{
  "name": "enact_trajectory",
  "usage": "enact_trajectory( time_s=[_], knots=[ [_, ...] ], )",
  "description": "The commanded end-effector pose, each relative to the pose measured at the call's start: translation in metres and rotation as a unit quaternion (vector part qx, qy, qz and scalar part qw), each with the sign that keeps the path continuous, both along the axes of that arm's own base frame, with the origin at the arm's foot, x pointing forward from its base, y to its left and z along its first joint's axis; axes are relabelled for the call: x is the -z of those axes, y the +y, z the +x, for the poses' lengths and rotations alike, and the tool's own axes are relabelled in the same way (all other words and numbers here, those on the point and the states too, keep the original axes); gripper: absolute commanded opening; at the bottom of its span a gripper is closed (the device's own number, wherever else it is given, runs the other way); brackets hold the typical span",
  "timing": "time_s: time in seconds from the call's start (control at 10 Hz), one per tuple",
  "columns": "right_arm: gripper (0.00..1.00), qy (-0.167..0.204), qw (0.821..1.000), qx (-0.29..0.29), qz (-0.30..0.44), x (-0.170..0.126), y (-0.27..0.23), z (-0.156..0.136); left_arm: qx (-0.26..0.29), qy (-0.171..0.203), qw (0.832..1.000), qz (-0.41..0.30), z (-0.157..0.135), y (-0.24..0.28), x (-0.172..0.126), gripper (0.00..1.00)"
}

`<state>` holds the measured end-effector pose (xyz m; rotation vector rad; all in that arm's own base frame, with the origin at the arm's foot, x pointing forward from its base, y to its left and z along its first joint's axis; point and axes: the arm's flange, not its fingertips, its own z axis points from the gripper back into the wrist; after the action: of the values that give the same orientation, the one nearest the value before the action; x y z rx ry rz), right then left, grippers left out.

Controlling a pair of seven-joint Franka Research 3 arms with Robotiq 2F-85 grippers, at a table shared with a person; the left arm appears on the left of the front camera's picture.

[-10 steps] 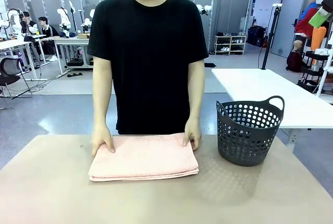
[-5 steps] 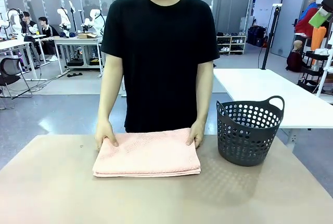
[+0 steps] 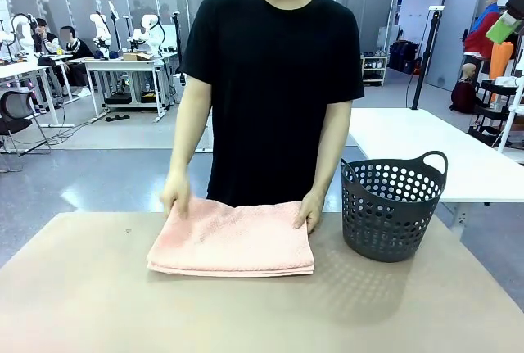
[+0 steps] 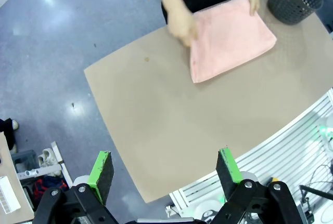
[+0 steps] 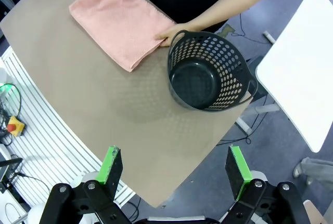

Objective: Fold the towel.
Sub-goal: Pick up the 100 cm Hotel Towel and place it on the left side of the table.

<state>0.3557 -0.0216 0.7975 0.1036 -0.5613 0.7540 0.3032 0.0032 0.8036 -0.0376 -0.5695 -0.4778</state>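
Observation:
The pale pink towel [image 3: 232, 239] lies folded in layers at the far middle of the brown table [image 3: 246, 312], also seen as the towel [image 4: 229, 38] and the towel [image 5: 114, 24] from the wrists. A person behind the table holds it: one hand [image 3: 175, 197] lifts the far left corner, the other hand [image 3: 309, 210] rests on the far right corner. My left gripper [image 4: 164, 168] hangs open high above the table's near side. My right gripper [image 5: 176, 170] is open too, high above the table edge, nothing between its fingers.
A dark grey perforated basket [image 3: 391, 207] stands empty right of the towel, its inside seen in the basket [image 5: 208, 73]. A white table [image 3: 426, 148] stands behind it. The tabletop's near half is bare.
The person has shifted to the right and raised the towel's far left corner off the table; the towel has slid slightly right. Both grippers stay put.

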Motion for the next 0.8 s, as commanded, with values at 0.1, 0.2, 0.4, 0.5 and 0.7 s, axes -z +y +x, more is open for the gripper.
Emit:
enact_trajectory(
  time_s=[0.1,0.2,0.4,0.5,0.7],
  knots=[
    [1.00,0.000,1.000,0.005,0.006,-0.0019,0.0005,0.0017,0.000,0.000,1.000,0.000,0.0000,0.0000,-0.0001,1.00],
    [1.00,0.000,1.000,0.005,0.006,-0.0019,0.0005,0.0017,0.000,0.000,1.000,0.000,0.0000,0.0000,-0.0001,1.00],
    [1.00,0.000,1.000,0.005,0.006,-0.0019,0.0005,0.0017,0.000,0.000,1.000,0.000,0.0000,0.0000,-0.0001,1.00],
    [1.00,0.000,1.000,0.005,0.006,-0.0019,0.0005,0.0017,0.000,0.000,1.000,0.000,0.0000,0.0000,-0.0001,1.00],
    [1.00,0.000,1.000,0.005,0.006,-0.0019,0.0005,0.0017,0.000,0.000,1.000,0.000,0.0000,0.0000,-0.0001,1.00]
  ],
)
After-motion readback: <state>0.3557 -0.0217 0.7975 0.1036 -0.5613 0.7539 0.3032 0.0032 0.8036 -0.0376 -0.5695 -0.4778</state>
